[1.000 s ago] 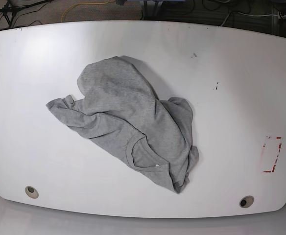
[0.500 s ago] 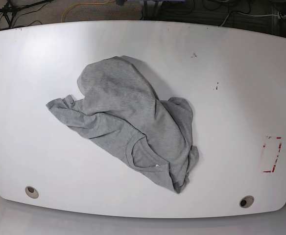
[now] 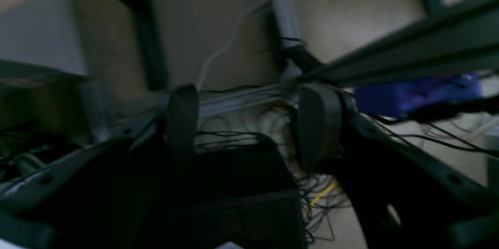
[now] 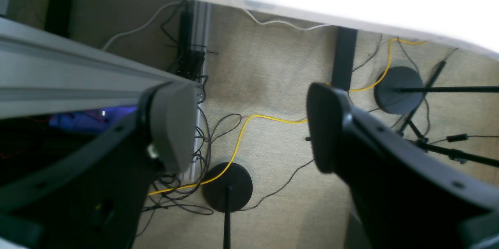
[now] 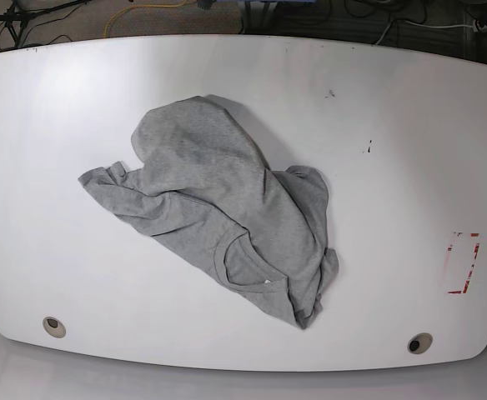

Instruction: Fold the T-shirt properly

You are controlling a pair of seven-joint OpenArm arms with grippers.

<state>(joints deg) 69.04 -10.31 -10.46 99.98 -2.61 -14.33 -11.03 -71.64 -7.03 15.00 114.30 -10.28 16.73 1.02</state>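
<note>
t-shirt crumpled mid-table; left gripper part open, right gripper wide, empty.

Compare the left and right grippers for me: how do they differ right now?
The left gripper shows blurred and dim over dark equipment and tangled black cables; the right gripper shows sharp and bright over beige carpet, a yellow cable and round stand bases. The left is part open, the right wide open; both are empty, past the table edge, away from the T-shirt.
</note>
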